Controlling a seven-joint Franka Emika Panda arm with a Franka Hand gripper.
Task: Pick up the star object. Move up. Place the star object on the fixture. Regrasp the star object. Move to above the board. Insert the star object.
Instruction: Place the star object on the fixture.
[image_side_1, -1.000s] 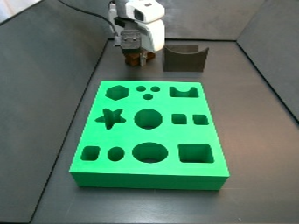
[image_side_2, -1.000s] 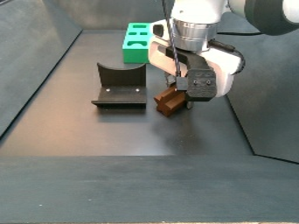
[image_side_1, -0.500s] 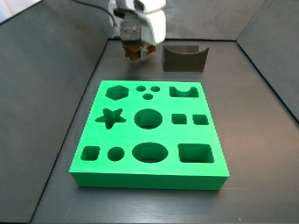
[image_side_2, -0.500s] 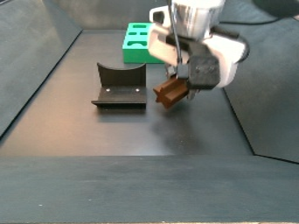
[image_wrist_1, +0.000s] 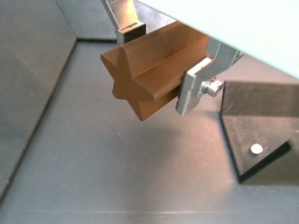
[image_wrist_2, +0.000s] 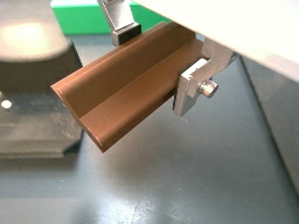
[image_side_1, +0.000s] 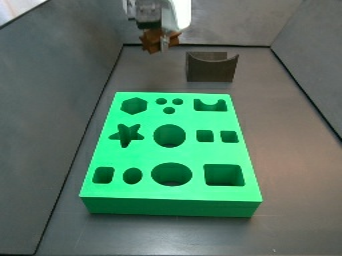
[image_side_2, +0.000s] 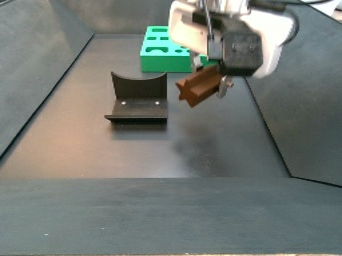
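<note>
The tool (image_side_2: 211, 80) hangs above the floor near the fixture (image_side_2: 136, 97), its fingers (image_wrist_1: 197, 87) clamped on the star object (image_wrist_2: 128, 86), well clear of the board (image_side_1: 170, 150).

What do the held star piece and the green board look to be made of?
The star object, clamped in the gripper above the floor, looks like wood or wood-toned plastic: matte brown, faint grain-like streaks. The board looks like moulded or printed plastic, possibly foam: uniform bright green, clean cut-outs.
</note>
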